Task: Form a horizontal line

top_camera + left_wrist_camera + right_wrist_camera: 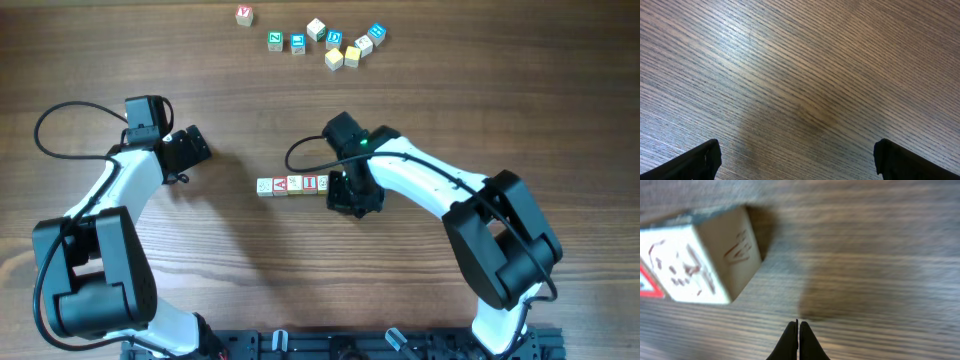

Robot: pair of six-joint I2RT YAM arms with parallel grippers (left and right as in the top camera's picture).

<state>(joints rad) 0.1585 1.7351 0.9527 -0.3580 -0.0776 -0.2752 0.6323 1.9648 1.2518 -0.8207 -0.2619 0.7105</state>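
Note:
A short row of small pale wooden letter cubes lies left to right near the table's middle, with red letters A and I between cream faces. My right gripper is shut and empty, right at the row's right end. In the right wrist view its closed tips hover over bare wood beside the end cube, apart from it. My left gripper is open and empty, well to the left of the row. In the left wrist view only its two fingertips and bare table show.
A loose cluster of cubes lies at the far edge: blue-lettered ones, plain yellow ones and one red-lettered cube. Cables run from both arms across the table.

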